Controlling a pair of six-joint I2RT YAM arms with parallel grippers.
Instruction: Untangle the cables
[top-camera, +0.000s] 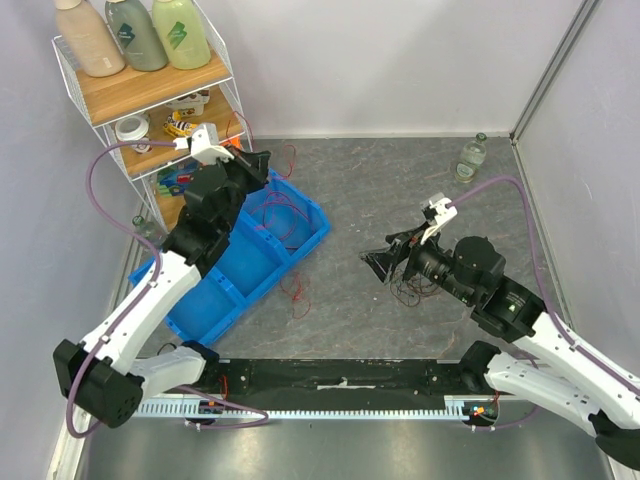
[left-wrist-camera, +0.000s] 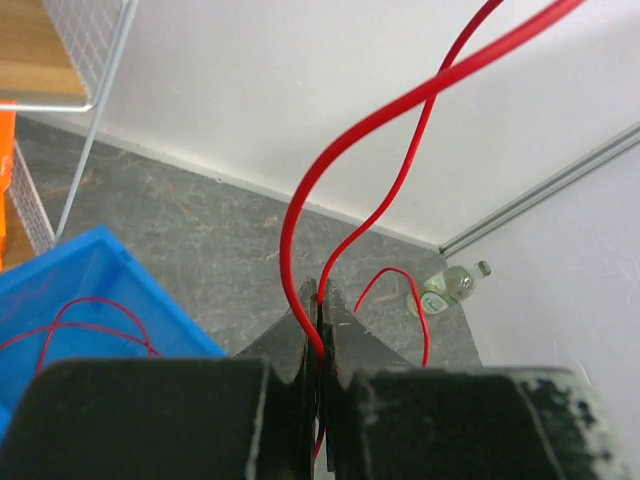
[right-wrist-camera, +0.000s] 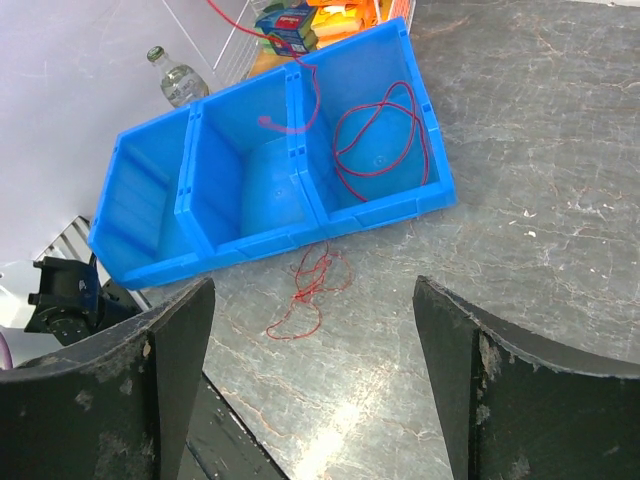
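We see the left fingers (left-wrist-camera: 290, 350) pressed together on a red cable (left-wrist-camera: 300, 215), pinched right at the tips. From the pinch it climbs in an S-curve and leaves the top of the left wrist view. A second red strand runs up beside it and crosses it; whether that's the same cable or another, we can't tell. The left arm sits over the far end of the blue bin (top-camera: 215, 300), close to the wire shelf rack (top-camera: 150, 100).

The right fingers (right-wrist-camera: 170, 370) stand wide apart with nothing gripped. They hang above the bench (top-camera: 400, 200) and point toward the bin.

Other cables:
- A red loop (right-wrist-camera: 385, 140) lies in the bin's end compartment, the one nearest the left fingers.
- A small red tangle (right-wrist-camera: 312, 290) is on the bench just outside the bin's long wall.
- A dark bunch (top-camera: 412, 287) is on the bench under the right wrist. Its strands are too thin for us to sort by colour.

A clear bottle (top-camera: 472, 157) stands in the far right corner of the bench, well apart from all the cables.
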